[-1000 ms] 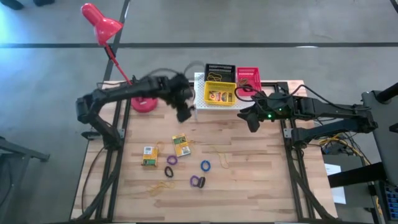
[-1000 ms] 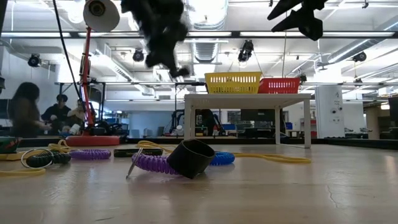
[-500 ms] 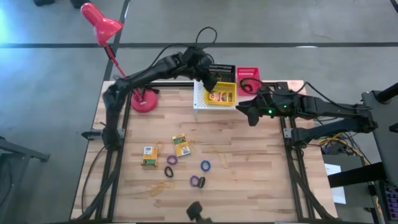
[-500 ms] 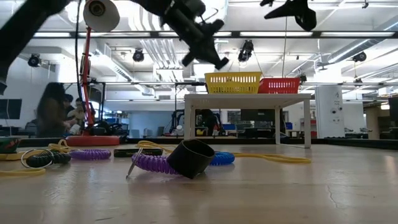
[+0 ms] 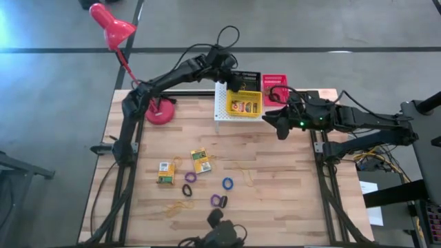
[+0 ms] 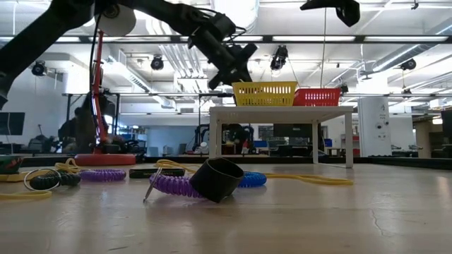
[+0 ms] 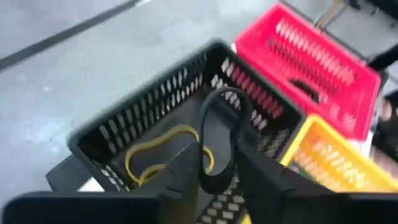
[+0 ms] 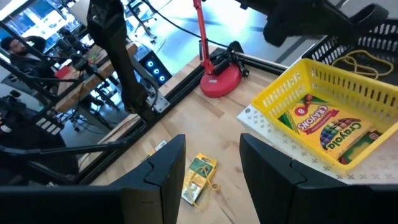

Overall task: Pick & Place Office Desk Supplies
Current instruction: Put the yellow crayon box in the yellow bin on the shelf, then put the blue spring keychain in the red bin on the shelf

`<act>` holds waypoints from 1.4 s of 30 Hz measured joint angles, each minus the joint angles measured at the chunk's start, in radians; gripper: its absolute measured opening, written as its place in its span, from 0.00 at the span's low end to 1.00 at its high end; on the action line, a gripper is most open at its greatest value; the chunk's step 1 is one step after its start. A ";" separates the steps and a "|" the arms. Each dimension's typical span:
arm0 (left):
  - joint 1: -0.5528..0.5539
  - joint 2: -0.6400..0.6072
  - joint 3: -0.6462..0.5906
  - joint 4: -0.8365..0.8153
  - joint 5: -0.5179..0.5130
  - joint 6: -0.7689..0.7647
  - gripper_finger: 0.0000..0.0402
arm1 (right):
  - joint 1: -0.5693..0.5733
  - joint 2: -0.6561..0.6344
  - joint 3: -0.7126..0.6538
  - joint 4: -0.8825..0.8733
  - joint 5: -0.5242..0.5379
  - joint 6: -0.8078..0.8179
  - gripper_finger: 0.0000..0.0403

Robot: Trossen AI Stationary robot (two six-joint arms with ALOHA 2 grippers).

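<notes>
Wooden slatted counter (image 5: 275,179) carries, at its far edge, a red lamp base (image 5: 160,114) and a white perforated stand (image 5: 222,114). Mid-counter lie two card boxes (image 5: 165,172) (image 5: 200,160), a blue ring (image 5: 227,183), purple rings (image 5: 190,177) (image 5: 216,200), a black ring (image 5: 187,189) and thin yellow rubber bands (image 5: 176,206)

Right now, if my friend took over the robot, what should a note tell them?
Left gripper: over the black tray, letting go of a black ring; a yellow rubber band lies inside.
Right gripper: open, empty, hovering beside the white stand.
Done: crayon boxes in the yellow tray.
Left: two card boxes, the rings and loose bands on the table.
Red tray: contents unclear.
</notes>
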 joint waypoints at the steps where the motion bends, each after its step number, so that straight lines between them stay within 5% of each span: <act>1: 0.003 -0.003 0.000 0.004 0.001 -0.011 0.33 | 0.005 0.000 -0.001 0.000 0.010 0.000 0.36; 12: 0.018 -0.026 0.041 -0.034 0.085 -0.057 0.58 | 0.010 0.049 -0.003 0.000 0.023 -0.001 0.36; 21: 0.017 -0.194 0.045 -0.151 0.129 0.004 0.56 | 0.010 0.170 -0.003 0.040 0.011 0.033 0.36; 26: 0.012 -0.349 0.002 -0.282 0.120 0.099 0.52 | 0.010 0.268 -0.004 0.141 -0.096 0.034 0.36; 32: 0.011 -0.570 -0.151 -0.336 0.098 0.128 0.48 | 0.009 0.413 -0.001 0.266 -0.283 -0.032 0.36; 42: 0.009 -0.937 -0.582 -0.301 0.045 0.062 0.46 | 0.018 0.652 0.068 0.245 -0.531 -0.215 0.36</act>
